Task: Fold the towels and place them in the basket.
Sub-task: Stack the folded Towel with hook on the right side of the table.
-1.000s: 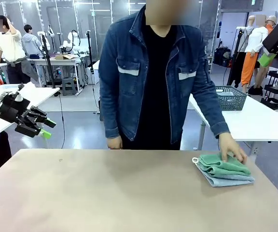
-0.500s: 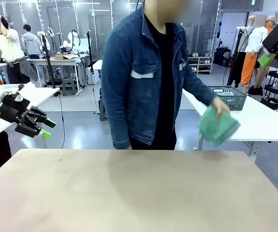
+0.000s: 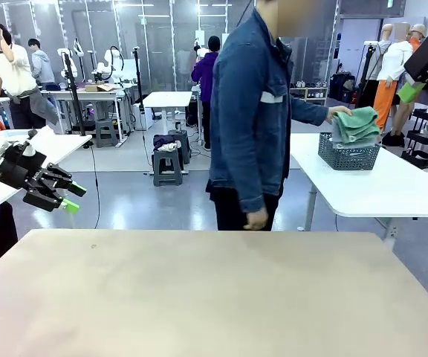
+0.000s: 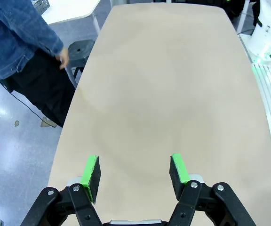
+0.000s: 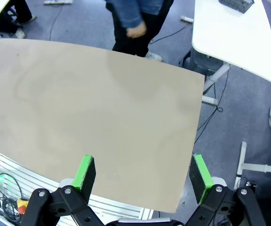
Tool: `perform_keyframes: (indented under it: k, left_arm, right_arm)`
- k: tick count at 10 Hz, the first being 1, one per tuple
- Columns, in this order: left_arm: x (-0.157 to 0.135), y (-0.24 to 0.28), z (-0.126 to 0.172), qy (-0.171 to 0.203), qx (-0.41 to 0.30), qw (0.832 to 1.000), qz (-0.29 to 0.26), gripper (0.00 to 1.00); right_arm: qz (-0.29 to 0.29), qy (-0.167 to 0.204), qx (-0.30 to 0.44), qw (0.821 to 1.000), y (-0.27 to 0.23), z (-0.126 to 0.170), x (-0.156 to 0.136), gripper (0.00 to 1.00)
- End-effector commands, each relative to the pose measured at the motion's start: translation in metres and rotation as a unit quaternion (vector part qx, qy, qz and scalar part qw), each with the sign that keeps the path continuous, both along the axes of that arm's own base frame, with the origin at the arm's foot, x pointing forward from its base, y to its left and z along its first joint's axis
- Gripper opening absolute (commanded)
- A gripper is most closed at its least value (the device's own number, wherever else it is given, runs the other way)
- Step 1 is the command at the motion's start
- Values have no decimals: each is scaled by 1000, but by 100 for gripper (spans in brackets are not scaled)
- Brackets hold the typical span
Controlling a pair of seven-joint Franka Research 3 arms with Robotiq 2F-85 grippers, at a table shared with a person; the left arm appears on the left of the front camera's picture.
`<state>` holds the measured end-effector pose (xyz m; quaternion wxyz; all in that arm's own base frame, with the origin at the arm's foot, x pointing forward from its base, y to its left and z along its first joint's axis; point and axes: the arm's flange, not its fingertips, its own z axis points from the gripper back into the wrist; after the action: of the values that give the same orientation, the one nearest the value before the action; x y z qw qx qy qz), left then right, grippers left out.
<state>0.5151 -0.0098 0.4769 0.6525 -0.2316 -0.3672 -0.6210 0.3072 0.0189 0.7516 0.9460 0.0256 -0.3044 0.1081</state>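
The person has carried the towels (image 3: 357, 124) onto the basket (image 3: 348, 155), far from both spread tools (image 4: 134, 173).

You have a beige table (image 3: 214, 297) in front of you, its rounded edge running along the person's side. Beyond it, at right, stands a white table (image 3: 377, 190) on white legs over grey floor. A person in a denim jacket (image 3: 253, 111) stands between the two, turned toward the white one. Farther back at left sit a small grey stool (image 3: 167, 165) and another white table (image 3: 168, 99).
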Motion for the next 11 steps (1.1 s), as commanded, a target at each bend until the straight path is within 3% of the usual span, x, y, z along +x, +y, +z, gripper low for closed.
perform_keyframes:
  k: [1,11]
  left_arm:
    - [0,0,2,2,6,1000,3,75]
    - [0,0,2,2,6,1000,3,75]
  right_arm:
    - [-1,0,-2,1000,2,3,1,100]
    - [-1,0,-2,1000,2,3,1,100]
